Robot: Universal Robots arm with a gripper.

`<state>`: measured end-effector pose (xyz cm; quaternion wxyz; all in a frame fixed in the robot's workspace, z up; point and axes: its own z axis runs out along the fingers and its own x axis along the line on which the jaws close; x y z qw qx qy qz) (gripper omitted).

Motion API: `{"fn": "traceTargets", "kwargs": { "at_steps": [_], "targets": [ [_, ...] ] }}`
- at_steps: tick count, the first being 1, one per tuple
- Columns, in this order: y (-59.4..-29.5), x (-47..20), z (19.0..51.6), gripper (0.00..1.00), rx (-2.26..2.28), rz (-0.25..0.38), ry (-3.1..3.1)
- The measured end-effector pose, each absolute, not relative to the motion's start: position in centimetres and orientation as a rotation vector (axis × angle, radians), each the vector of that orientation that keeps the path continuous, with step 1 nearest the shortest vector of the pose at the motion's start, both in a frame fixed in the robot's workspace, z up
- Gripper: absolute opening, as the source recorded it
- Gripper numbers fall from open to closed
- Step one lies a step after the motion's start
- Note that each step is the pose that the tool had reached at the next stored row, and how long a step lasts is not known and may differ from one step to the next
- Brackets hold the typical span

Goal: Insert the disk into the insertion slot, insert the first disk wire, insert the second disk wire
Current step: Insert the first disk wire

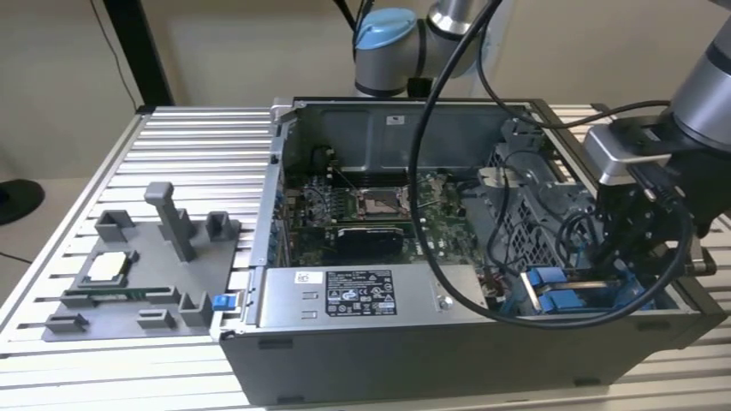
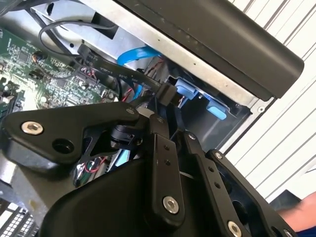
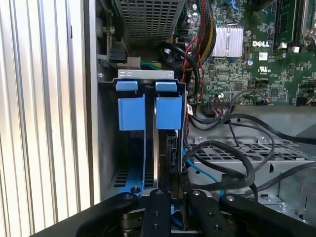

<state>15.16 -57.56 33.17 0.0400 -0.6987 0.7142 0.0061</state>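
In the exterior view my gripper (image 1: pixel 626 250) reaches down into the open computer case at its front corner on the exterior view's right. The disk (image 3: pixel 169 112) stands on edge in the insertion slot (image 3: pixel 145 74), with its blue frame tabs showing; they also show in the exterior view (image 1: pixel 562 300). In both wrist views the gripper (image 3: pixel 172 191) (image 2: pixel 174 127) is shut on a black wire connector (image 3: pixel 172 148) (image 2: pixel 166 92), right beside the disk's blue tabs (image 2: pixel 185 89). The connector's black cable loops back across the board. I cannot tell whether the connector is seated.
A labelled grey power-supply box (image 1: pixel 359 295) lies along the case front. The motherboard (image 1: pixel 365 205) and a perforated cage (image 3: pixel 148 19) sit behind the slot. Loose black cables (image 3: pixel 232 148) and a blue cable (image 2: pixel 138 53) crowd the bay. A grey fixture tray (image 1: pixel 126 274) rests on the slatted table.
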Motion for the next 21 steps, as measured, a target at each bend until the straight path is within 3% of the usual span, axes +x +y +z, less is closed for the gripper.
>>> {"fn": "traceTargets", "kwargs": {
  "at_steps": [7, 16, 21],
  "targets": [
    [-57.5, 15.1, 33.0, 0.00, -2.136, 0.024, 2.192],
    [-57.5, 15.2, 36.9, 0.00, -2.136, 0.025, 2.196],
    [-57.5, 15.7, 37.1, 0.00, -2.146, 0.054, 2.209]
  ]
}}
